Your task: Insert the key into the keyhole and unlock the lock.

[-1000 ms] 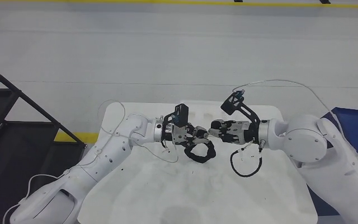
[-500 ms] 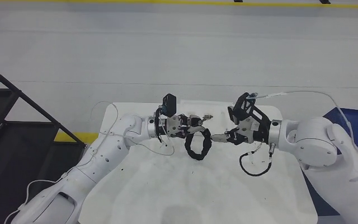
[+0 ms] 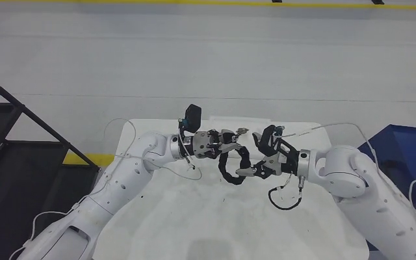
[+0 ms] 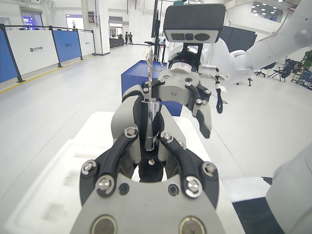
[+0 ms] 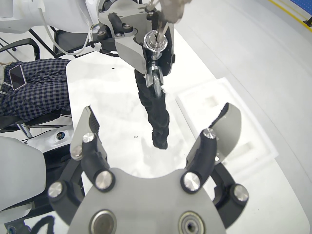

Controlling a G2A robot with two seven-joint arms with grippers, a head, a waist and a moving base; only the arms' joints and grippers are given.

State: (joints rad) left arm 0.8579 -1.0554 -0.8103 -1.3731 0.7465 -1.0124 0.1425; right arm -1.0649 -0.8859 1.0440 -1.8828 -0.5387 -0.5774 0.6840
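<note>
My left gripper (image 3: 224,140) (image 4: 150,108) is shut on the lock's chrome cylinder (image 4: 151,122) (image 5: 155,42) and holds it above the table. A key (image 4: 149,83) (image 5: 162,31) sits in the keyhole, with a ring of more keys (image 5: 175,1) (image 3: 240,132) hanging off it. The lock's black sleeved cable (image 3: 227,174) (image 5: 156,115) droops from the cylinder. My right gripper (image 3: 250,172) (image 5: 157,120) is open beside the cable, just below the lock and apart from it. One of its fingers (image 4: 203,122) shows past the lock.
A white foam tray (image 3: 227,122) (image 5: 219,103) lies at the far side of the white table (image 3: 195,221). A seated person's checkered legs (image 5: 31,86) are beside the table. A blue cabinet (image 3: 396,149) stands to the right.
The right gripper let go at the lock, drew back to the right, then came in lower beside the cable. The left gripper turned the lock so the key end points away.
</note>
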